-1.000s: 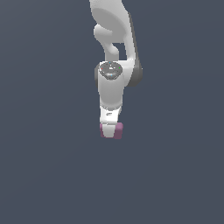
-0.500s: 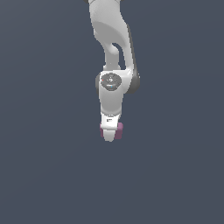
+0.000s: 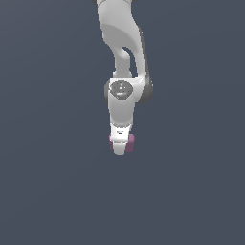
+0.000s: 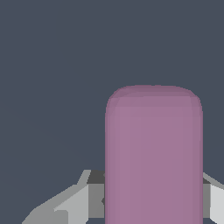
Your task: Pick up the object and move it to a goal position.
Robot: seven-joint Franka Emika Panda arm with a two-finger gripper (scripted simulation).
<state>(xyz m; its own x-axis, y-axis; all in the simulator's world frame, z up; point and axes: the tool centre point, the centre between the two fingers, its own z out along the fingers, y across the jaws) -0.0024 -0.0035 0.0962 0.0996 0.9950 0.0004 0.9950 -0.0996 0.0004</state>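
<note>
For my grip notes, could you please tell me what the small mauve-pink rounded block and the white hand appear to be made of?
The small mauve-pink rounded block looks like matte plastic or rubber: flat even colour, no glints. The white hand looks like smooth satin plastic or painted metal, softly shaded. As renders, neither shows more.

A bare simulator scene, not a real room.

You are looking at a rendered space: in both views a flat, even slate-grey fills the whole background, without texture, walls, furniture or any horizon line, so you cannot tell whether that grey is a floor or a backdrop. The white arm (image 3: pixel 125 57) shows smooth, untextured shading and clean computer-drawn edges, and its hand (image 3: pixel 120 143) ends in plain faceted grey and white shapes in the wrist view. The mauve-pink block (image 4: pixel 153 153) is a single matte colour with soft rounded corners and no marks or wear. You see no shadows cast on the grey. Nothing marks it as a home, kitchen or workshop.
</note>
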